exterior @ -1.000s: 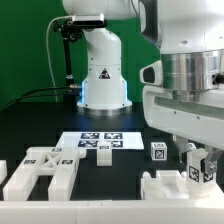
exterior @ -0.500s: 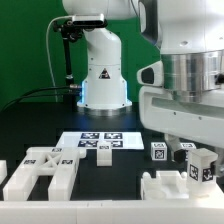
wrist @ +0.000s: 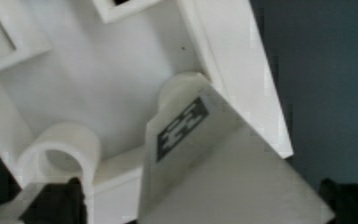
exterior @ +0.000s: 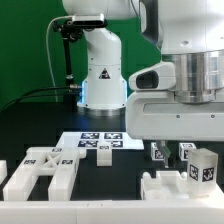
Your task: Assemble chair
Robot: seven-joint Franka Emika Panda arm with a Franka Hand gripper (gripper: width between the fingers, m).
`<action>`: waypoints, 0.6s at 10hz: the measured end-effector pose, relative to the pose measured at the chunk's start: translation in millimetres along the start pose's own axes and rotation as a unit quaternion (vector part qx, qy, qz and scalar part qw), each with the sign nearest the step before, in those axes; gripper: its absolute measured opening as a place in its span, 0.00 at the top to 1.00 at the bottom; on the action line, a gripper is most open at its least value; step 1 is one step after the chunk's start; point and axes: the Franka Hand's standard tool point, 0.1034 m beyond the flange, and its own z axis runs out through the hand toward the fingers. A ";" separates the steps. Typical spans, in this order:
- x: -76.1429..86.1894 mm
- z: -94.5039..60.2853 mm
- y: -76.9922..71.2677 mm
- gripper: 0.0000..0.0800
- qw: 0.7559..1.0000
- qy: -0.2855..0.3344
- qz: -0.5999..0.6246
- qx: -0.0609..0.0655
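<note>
The chair parts are white blocks with small tags. A slotted flat panel (exterior: 40, 170) lies at the front of the exterior view's left. A blocky part (exterior: 170, 187) lies at the front right, with a tagged square post (exterior: 205, 166) standing by it and a smaller tagged piece (exterior: 158, 151) behind. My gripper (wrist: 197, 205) hangs low over these right-hand parts; one finger shows below its white hand (exterior: 175, 112) in the exterior view. In the wrist view the dark fingertips (wrist: 51, 200) stand wide apart on either side of a white tagged part (wrist: 202, 150). The jaws look open.
The marker board (exterior: 100, 142) lies flat mid-table, in front of the arm's base (exterior: 103, 85). A green wall backs the black table. A black cable (exterior: 63, 55) runs up at the back left.
The hand has turned. The tagged post at the right shows more fully now. The parts have not moved.
</note>
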 end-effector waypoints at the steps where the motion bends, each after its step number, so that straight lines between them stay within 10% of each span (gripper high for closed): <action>1: -2.9 -1.2 -8.5 0.19 0.994 0.002 -0.112 -0.017; 5: -4.2 -0.2 -10.5 0.32 0.987 0.000 -0.157 -0.015; 6: -4.3 -0.1 -10.8 0.56 0.992 0.001 -0.123 -0.015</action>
